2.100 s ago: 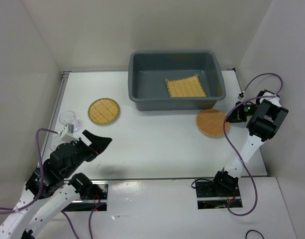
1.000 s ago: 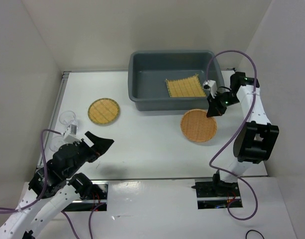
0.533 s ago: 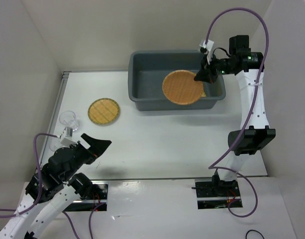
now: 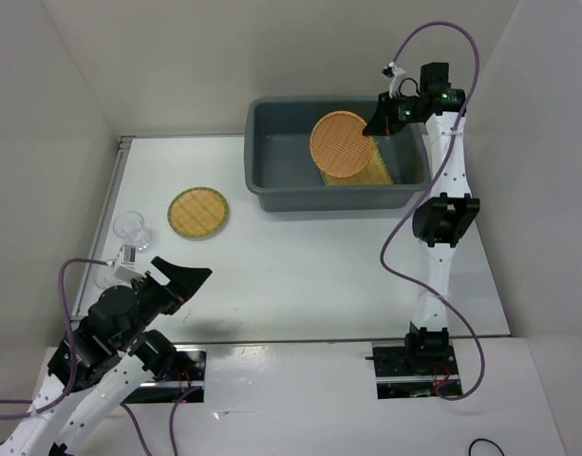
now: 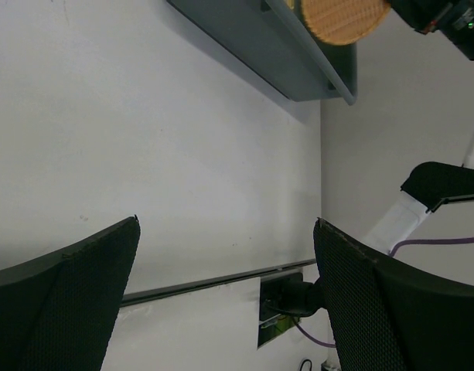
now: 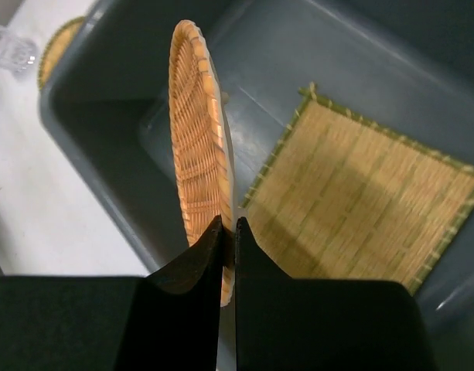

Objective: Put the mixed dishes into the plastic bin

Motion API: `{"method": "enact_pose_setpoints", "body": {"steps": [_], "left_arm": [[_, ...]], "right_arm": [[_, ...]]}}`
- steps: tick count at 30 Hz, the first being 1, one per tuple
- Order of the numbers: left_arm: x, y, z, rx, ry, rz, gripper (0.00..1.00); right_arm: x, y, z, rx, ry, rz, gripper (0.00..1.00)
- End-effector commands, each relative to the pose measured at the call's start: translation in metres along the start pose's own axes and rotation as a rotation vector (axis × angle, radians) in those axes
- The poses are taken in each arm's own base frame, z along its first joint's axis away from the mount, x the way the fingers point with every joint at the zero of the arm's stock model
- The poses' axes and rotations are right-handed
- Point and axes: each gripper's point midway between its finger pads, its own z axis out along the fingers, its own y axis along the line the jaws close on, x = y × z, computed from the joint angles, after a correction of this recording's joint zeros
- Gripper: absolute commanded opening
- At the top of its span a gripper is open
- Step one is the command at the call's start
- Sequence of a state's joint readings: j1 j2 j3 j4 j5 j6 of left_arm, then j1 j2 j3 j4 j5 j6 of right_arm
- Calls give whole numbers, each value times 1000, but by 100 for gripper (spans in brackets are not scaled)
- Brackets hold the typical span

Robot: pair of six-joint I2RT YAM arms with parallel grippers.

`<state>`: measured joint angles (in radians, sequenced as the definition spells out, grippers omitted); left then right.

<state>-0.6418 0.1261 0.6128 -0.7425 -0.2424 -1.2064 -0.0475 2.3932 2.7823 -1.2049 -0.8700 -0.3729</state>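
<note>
My right gripper [image 4: 376, 128] [image 6: 228, 226] is shut on the rim of the orange-brown round disc [image 4: 341, 144] [image 6: 196, 162] and holds it tilted above the inside of the grey plastic bin [image 4: 272, 180] [image 6: 90, 131]. The square yellow bamboo mat [image 4: 376, 173] [image 6: 368, 209] lies flat on the bin floor, partly hidden behind the disc. The green-rimmed woven disc [image 4: 198, 212] lies on the table left of the bin. The small clear glass cup [image 4: 129, 228] stands near the left edge. My left gripper [image 4: 181, 273] [image 5: 225, 224] is open and empty, over the near-left table.
White walls close in the table on the left, back and right. The bin [image 5: 298, 69] and the held disc [image 5: 341, 15] also show at the top of the left wrist view. Both arm bases sit at the near edge.
My right gripper lifted the orange-brown disc off the table in front of the bin's right end, carried it up over the bin and tilted it. The left arm barely moved.
</note>
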Motion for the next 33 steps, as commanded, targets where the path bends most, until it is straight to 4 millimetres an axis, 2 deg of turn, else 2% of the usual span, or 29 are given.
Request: {"method": "enact_pose_setpoints", "body": {"steps": [1, 7, 9, 10, 12, 13, 16, 17, 19, 24, 26, 27, 28, 33], "left_arm": [[-4, -8, 0, 37, -21, -35, 99], [-3, -5, 9, 1, -14, -12, 99], [-3, -7, 10, 0, -14, -12, 99], [-3, -7, 10, 0, -14, -12, 99], [-4, -9, 11, 8, -17, -14, 99], [-4, -9, 11, 9, -17, -14, 99], [-4, -9, 13, 11, -19, -23, 99], [-6, -8, 13, 7, -28, -24, 99], [-10, -13, 11, 10, -42, -26, 99], [-10, -11, 19, -36, -30, 3, 99], [-10, -13, 23, -37, -29, 13, 99], [-8, -9, 26, -57, -19, 30, 99], [-8, -11, 28, -56, -20, 29, 99], [-10, -11, 35, -76, -21, 63, 99]], "right_arm": [[-15, -9, 1, 59, -39, -8, 0], [22, -64, 31, 181, 39, 36, 0], [29, -74, 36, 206, 51, 41, 0], [41, -82, 44, 209, 73, 60, 0], [48, -92, 48, 236, 85, 63, 0], [61, -101, 55, 241, 110, 71, 0], [71, -113, 63, 267, 124, 74, 0], [81, -122, 66, 291, 143, 82, 0], [84, -131, 69, 317, 144, 76, 0], [100, -159, 68, 427, 158, 96, 1], [111, -170, 66, 466, 177, 122, 6], [120, -172, 69, 461, 195, 136, 6], [121, -174, 68, 474, 200, 136, 6], [131, -188, 59, 548, 225, 153, 25]]}}
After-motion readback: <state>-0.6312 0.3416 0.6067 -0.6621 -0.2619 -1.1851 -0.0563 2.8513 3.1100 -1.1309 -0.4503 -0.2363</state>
